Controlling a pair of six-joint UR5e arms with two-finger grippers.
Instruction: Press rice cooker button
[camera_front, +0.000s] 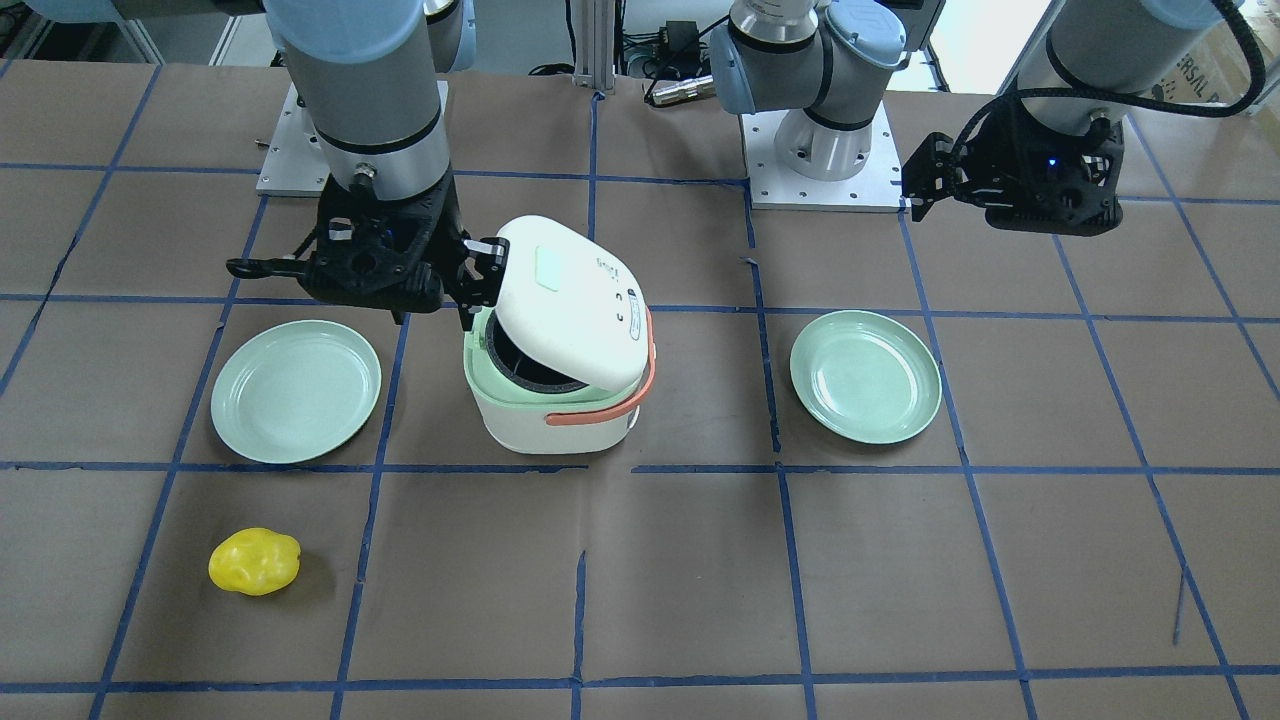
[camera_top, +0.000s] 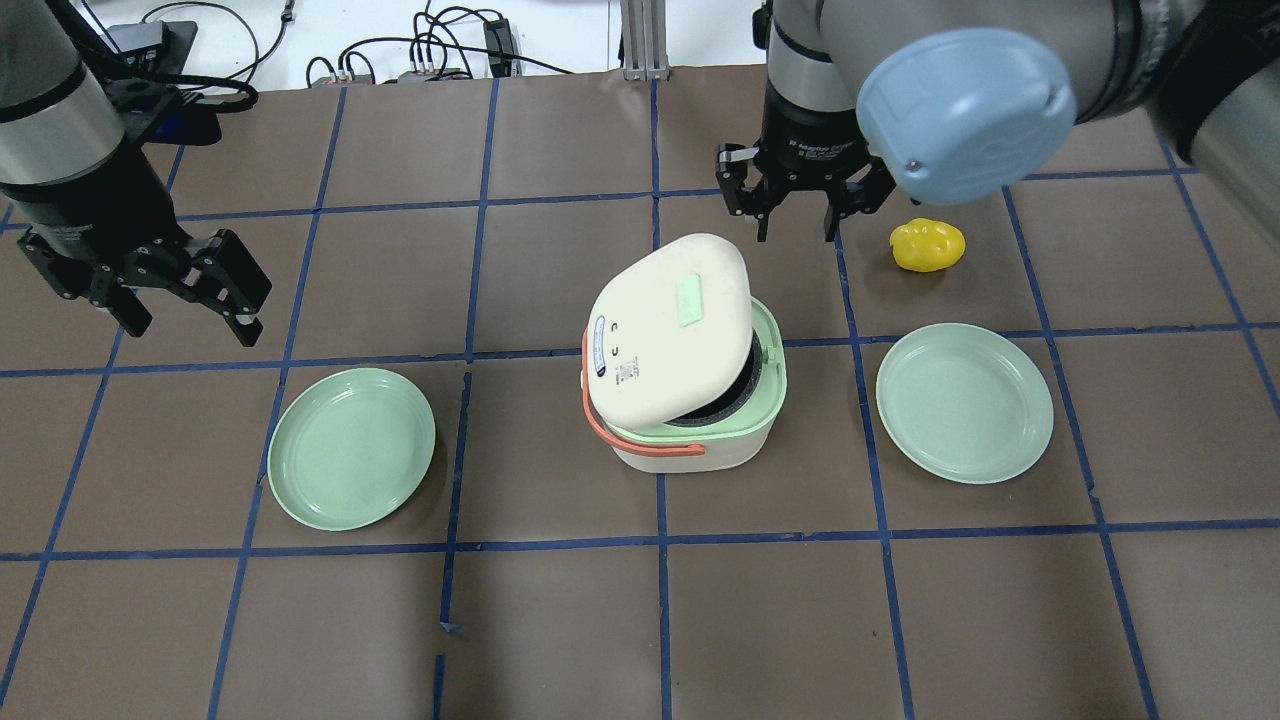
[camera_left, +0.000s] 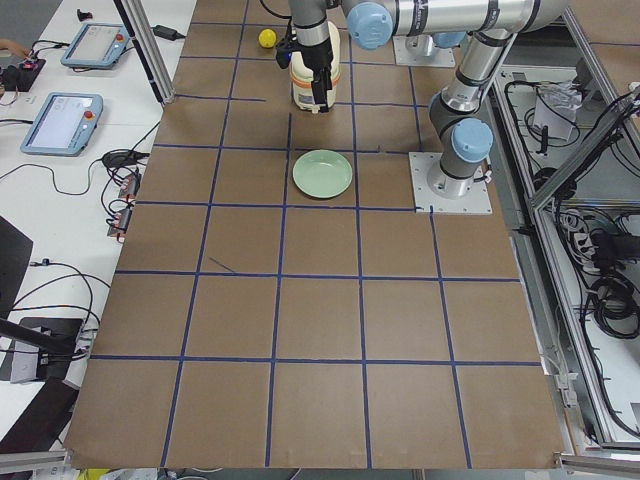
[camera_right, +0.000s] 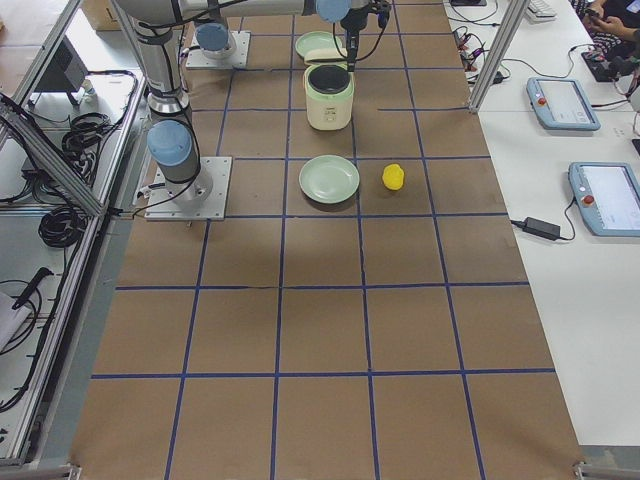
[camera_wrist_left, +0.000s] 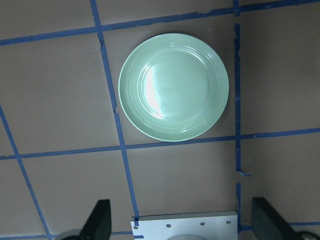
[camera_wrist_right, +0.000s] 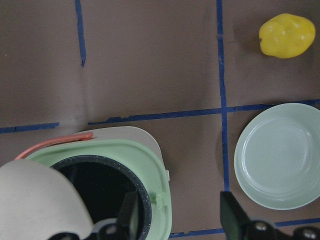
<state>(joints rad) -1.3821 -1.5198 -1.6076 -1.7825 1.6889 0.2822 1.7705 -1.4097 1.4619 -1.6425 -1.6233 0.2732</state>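
Brown paper table (camera_top: 560, 620) — rounded rice cooker (camera_top: 700, 455), lid (camera_top: 670, 330) ajar; left hand (camera_top: 190, 318), right hand (camera_top: 796, 232) wide.

You have the rice cooker (camera_front: 555, 415) centred, lid (camera_front: 575, 300) tilted up | right gripper (camera_front: 480, 283) just beside the lid's raised edge | left gripper (camera_front: 920, 187) well apart, above the table (camera_front: 640, 580).

the rice cooker (camera_top: 690, 375) sits mid-table between two plates, white lid tilted up (hinged open), black inner pot showing, coral handle folded down.
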